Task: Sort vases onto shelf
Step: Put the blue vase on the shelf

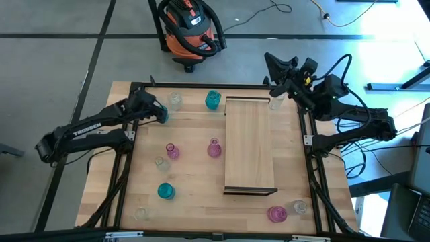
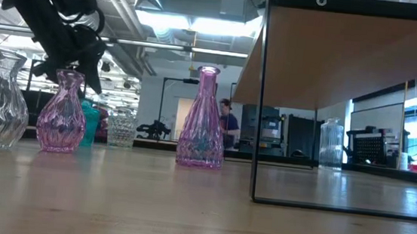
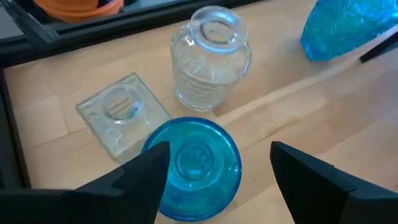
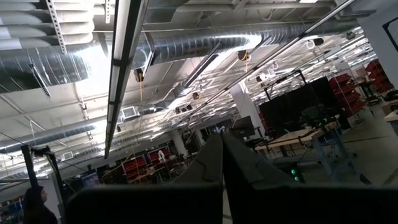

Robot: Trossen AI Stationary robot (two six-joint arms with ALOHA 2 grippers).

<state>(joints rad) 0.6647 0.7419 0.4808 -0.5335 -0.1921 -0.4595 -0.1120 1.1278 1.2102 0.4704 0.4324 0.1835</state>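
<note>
Wooden desk [image 1: 195, 195] with black frame, carrying one shelf [image 1: 250, 144], a long light-wood board with a dark edge at its near short end, placed right of centre; nothing is seen on top of it. Vases counted in the high view, all on the desk and none on the shelf: three teal-blue, three pink-magenta, and about five clear ones, the latter hard to count for certain. One teal vase [image 1: 213, 100] is placed at the far edge just left of the shelf, another [image 1: 165, 191] near the front left. Two pink vases [image 1: 173, 151] [image 1: 214, 148] are placed mid-desk left of the shelf, a third [image 1: 277, 214] at the front right beside a clear one [image 1: 299, 207]. The left end effector [image 3: 217, 171] is positioned at the far left of the desk, fingers spread wide on either side of the third teal vase [image 3: 194, 168], seen from above; whether the fingers touch the glass cannot be told. Just beside it are a clear round vase [image 3: 211, 56] and a clear square one [image 3: 121, 112]. The right end effector [image 1: 274, 67] is held off the far right corner of the desk, fingers fully closed, with nothing gripped. One orange-and-black vacuum cleaner [image 1: 190, 28] is placed on the floor beyond the desk.
</note>
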